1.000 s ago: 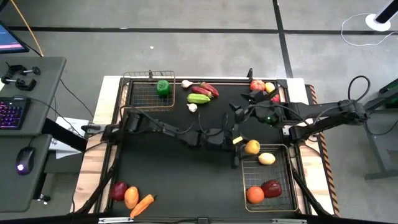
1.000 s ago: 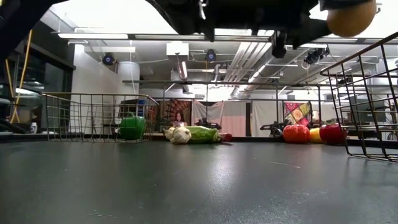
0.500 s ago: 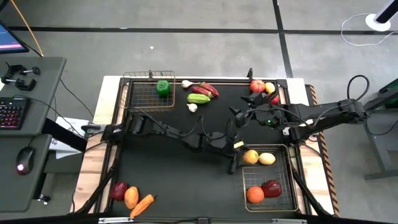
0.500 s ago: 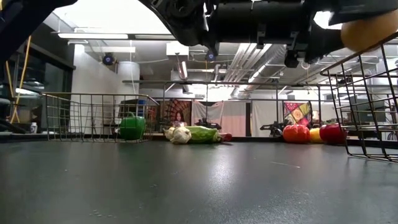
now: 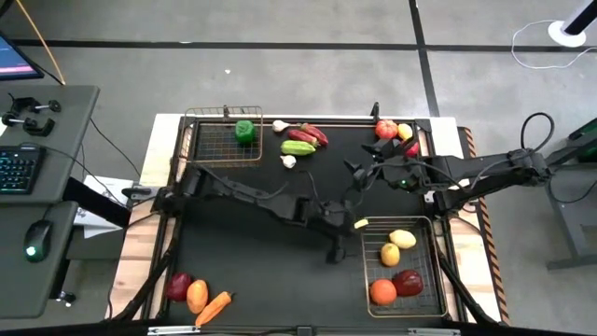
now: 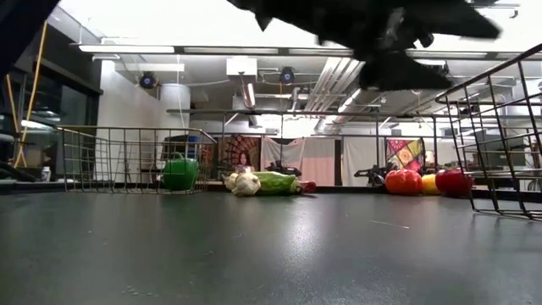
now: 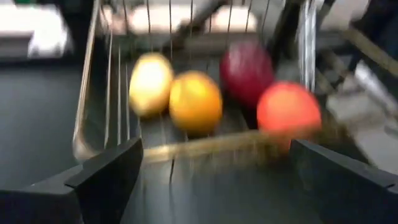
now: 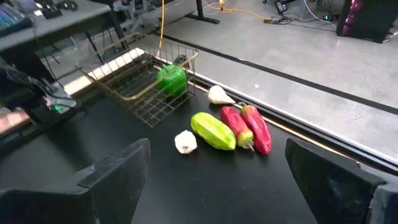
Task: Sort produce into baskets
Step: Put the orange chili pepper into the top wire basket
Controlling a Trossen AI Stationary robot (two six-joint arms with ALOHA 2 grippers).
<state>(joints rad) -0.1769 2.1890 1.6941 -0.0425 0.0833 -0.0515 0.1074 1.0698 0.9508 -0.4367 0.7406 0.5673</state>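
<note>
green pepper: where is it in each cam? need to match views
High view: green pepper inside the coppery-rimmed basket, table's far left.
Low view: pepper left of centre, behind that basket's mesh.
Left wrist view: not in it.
Right wrist view: pepper in the basket's corner.
Shared landmark: the pale green vegetable beside the white garlic.

Bright ceiling strip lights [image 6: 161,48] glared in the low view, silhouetting the arm overhead. The left wrist view was smeared with motion blur; the overhead view was evenly lit.
</note>
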